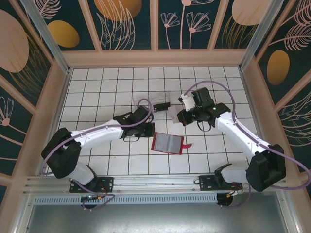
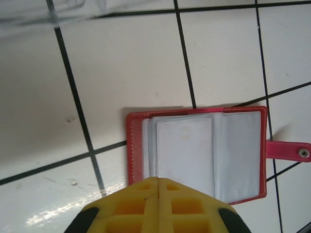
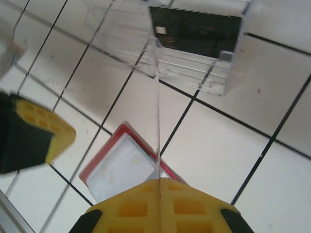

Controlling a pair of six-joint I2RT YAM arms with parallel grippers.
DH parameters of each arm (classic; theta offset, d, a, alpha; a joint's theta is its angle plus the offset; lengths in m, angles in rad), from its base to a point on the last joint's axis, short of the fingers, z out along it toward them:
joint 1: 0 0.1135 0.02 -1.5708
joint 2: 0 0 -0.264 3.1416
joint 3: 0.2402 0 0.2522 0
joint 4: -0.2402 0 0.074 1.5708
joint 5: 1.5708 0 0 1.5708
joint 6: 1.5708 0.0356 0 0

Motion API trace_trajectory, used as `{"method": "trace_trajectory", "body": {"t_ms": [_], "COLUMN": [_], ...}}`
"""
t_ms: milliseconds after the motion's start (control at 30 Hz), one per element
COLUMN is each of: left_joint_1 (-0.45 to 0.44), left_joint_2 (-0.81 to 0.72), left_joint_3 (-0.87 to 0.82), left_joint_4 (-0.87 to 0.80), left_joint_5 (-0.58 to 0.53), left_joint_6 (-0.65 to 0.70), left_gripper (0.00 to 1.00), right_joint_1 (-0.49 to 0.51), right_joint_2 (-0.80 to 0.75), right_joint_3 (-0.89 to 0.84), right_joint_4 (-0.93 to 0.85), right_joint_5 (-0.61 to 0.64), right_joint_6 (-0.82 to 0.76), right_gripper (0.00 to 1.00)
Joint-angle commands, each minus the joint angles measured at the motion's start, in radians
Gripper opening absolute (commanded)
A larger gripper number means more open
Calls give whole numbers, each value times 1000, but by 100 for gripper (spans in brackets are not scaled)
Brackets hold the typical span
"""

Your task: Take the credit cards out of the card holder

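Yellow left tool [image 2: 158,180] closed, empty, above card holder [image 2: 135,145]; right tool [image 3: 159,181] pinches clear sheet [image 3: 158,121].

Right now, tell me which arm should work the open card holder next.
Left. The left gripper, shut, sits at the edge of the card holder; the right gripper, also shut, hangs farther off, toward the clear tray.
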Motion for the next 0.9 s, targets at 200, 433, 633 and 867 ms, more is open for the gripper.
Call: {"method": "trace_trajectory", "body": {"t_ms": [200, 433, 633, 867], "left_joint_1": [1, 1, 0, 1], "left_joint_2": [-321, -403, -424, -411], "left_joint_3": [22, 94, 78, 114], "left_joint_4": [-7, -69, -106, -183], "left_joint_5": [84, 283, 462, 557], "left_joint_6": [484, 760, 922, 1011], "left_gripper": [31, 37, 51, 51], "right_joint_1": [66, 198, 257, 312], "right_joint_2": [-17, -45, -107, -169], "right_joint_3": [108, 104, 96, 95], "right_joint_4": [-229, -274, -257, -225], "right_joint_5": [-102, -149, -221, -276], "right_joint_6": [-462, -548, -584, -614], "right_gripper": [0, 0, 0, 0]}}
